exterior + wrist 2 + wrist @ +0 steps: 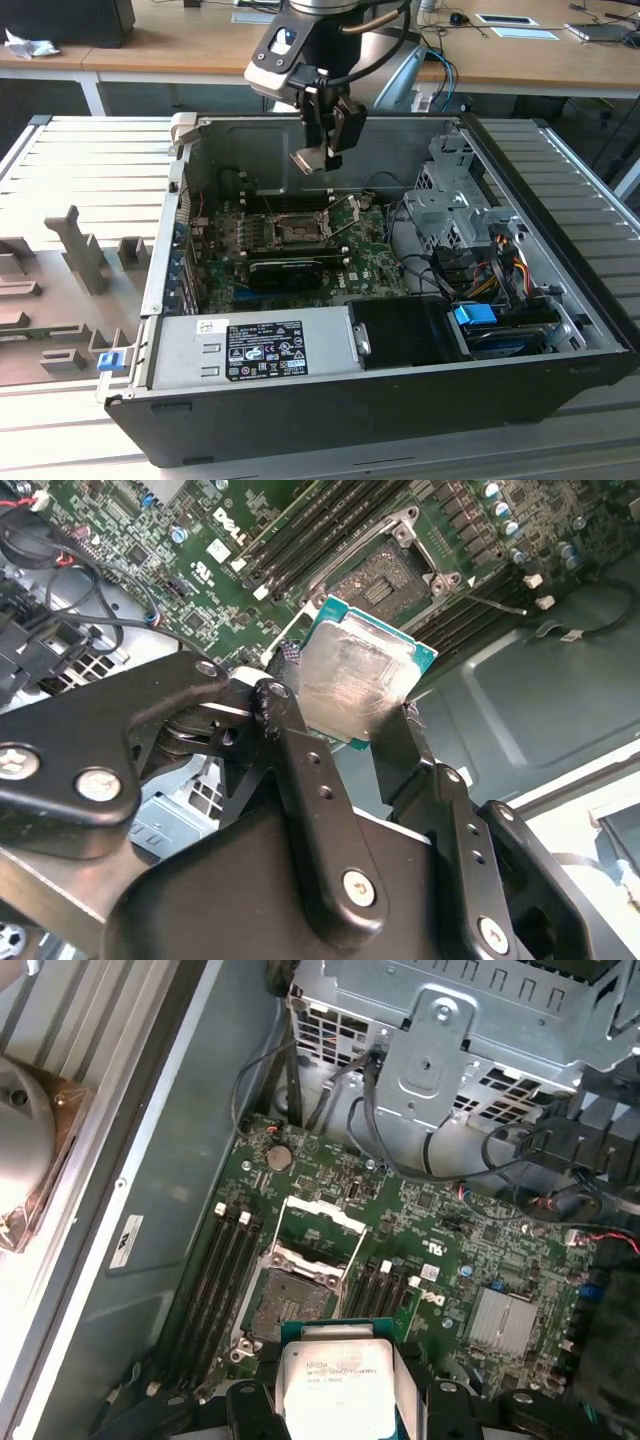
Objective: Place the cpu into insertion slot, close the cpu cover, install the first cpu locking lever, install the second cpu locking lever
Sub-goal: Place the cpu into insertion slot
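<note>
My gripper (318, 152) hangs above the open computer case, shut on the cpu (308, 160), a flat square chip with a pale metal face. In both wrist views the cpu (360, 665) (335, 1380) sits clamped by its edges between the two black fingers (290, 730). Below it on the green board lies the insertion slot (297, 228) (290, 1305) (385, 580), a dark square socket with nothing in it. The cpu cover (322, 1228), a silver frame, stands tipped up and open at the right side of the slot. The cpu is a clear distance above the slot and not touching it.
A long black card (285, 268) lies on the board just in front of the socket. A silver drive cage (450, 200) with loose cables stands at the exterior view's right. The power supply (250, 345) fills the near side. The case walls (190, 170) surround the board.
</note>
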You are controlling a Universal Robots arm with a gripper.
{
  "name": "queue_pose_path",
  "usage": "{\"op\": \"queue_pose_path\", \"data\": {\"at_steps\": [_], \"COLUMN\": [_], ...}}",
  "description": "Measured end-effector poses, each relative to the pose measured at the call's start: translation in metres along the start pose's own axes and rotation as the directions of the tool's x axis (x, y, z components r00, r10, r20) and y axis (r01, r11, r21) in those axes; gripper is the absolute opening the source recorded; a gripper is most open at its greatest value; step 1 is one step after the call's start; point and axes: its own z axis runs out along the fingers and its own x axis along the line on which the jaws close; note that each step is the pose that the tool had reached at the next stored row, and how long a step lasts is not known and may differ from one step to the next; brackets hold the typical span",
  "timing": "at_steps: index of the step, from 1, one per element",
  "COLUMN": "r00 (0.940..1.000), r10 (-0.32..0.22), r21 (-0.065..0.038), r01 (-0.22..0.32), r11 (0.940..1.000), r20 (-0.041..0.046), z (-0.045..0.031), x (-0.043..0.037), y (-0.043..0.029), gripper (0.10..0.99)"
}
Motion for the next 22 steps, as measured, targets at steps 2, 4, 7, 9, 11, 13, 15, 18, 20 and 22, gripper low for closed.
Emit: {"op": "queue_pose_path", "data": {"at_steps": [2,4,7,9,11,13,15,18,20,22], "r00": [0.9999,0.9996,0.9983,0.9973,0.9956,0.9937,0.9912,0.9865,0.9836,0.9795], "r10": [0.015,0.028,0.058,0.073,0.093,0.112,0.132,0.163,0.18,0.201], "r21": [0.0,-0.001,-0.001,-0.002,-0.002,-0.003,-0.003,-0.004,-0.005,-0.006], "r01": [-0.015,-0.028,-0.058,-0.073,-0.093,-0.112,-0.132,-0.163,-0.18,-0.201], "r11": [0.9999,0.9996,0.9983,0.9973,0.9957,0.9938,0.9913,0.9866,0.9837,0.9796], "r20": [0.0013,0.0024,0.0051,0.0065,0.0082,0.0098,0.0115,0.0143,0.0156,0.0175], "z": [0.0001,0.0002,0.0003,0.0004,0.0006,0.0007,0.0008,0.0009,0.001,0.0012], "x": [0.0,0.0,0.0,0.0,0.0,0.0,0.0,0.0,0.0,0.0], "y": [0.0,0.0,0.0,0.0,-0.0001,-0.0001,-0.0001,-0.0001,-0.0001,-0.0001], "gripper": [0.529,0.529,0.529,0.529,0.529,0.529,0.529,0.529,0.529,0.529]}}
